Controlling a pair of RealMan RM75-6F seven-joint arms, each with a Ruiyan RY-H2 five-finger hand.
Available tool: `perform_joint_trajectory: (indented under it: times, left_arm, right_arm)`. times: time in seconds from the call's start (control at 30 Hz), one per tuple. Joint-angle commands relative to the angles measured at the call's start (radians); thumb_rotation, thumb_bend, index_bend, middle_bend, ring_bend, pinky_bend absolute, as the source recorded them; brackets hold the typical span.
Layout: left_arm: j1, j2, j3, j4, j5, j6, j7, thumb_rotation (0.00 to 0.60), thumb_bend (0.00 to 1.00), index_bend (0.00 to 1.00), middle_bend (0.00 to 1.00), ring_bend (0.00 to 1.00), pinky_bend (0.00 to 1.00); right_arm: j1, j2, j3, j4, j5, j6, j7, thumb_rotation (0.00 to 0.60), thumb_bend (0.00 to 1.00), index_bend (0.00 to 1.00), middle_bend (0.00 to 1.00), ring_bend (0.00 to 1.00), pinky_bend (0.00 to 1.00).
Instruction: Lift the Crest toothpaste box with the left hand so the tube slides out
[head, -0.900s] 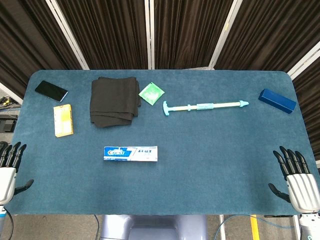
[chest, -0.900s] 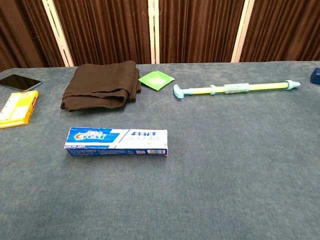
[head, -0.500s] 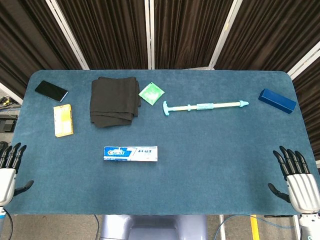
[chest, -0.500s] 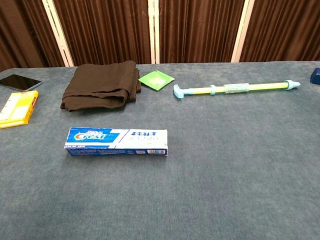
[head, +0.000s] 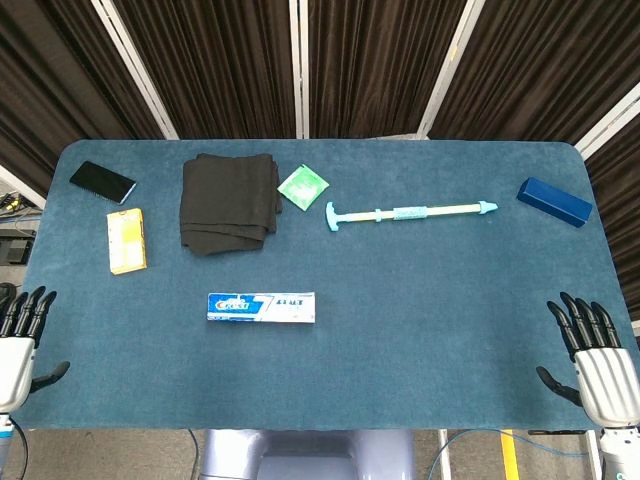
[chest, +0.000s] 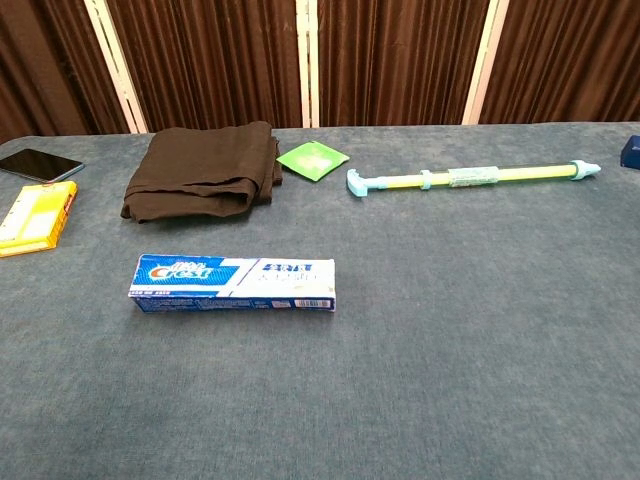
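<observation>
Head view, blue table (head: 420, 330) (dark curtains (head: 370, 60) behind), both hands' fingers apart, empty.

Each robot hand has a pale silver-white palm shell and slim black fingers with a black thumb: the left robot hand (head: 18, 345) and the right robot hand (head: 592, 358) look alike.

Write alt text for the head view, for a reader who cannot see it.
A Crest toothpaste box lies flat and untouched on a blue table, with the left hand and right hand open at the near corners. Farther back lie a black cloth, a phone and a long-handled tool.
</observation>
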Motion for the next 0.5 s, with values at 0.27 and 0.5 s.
perform_joint_trajectory:
  times: [0.27, 0.5]
  left_arm:
    - [-0.056, 0.003, -0.031, -0.038, 0.034, -0.034, 0.037, 0.6, 0.08, 0.0, 0.0, 0.03, 0.16]
    - [-0.156, 0.024, -0.08, -0.161, 0.0, -0.162, 0.169, 0.6, 0.09, 0.02, 0.01, 0.08, 0.21]
  right_arm:
    - [-0.001, 0.01, 0.004, -0.004, 0.011, -0.002, 0.027, 0.6, 0.08, 0.05, 0.0, 0.0, 0.0]
    - [-0.004, 0.018, 0.006, -0.009, 0.008, 0.008, 0.048, 0.6, 0.08, 0.06, 0.0, 0.0, 0.0]
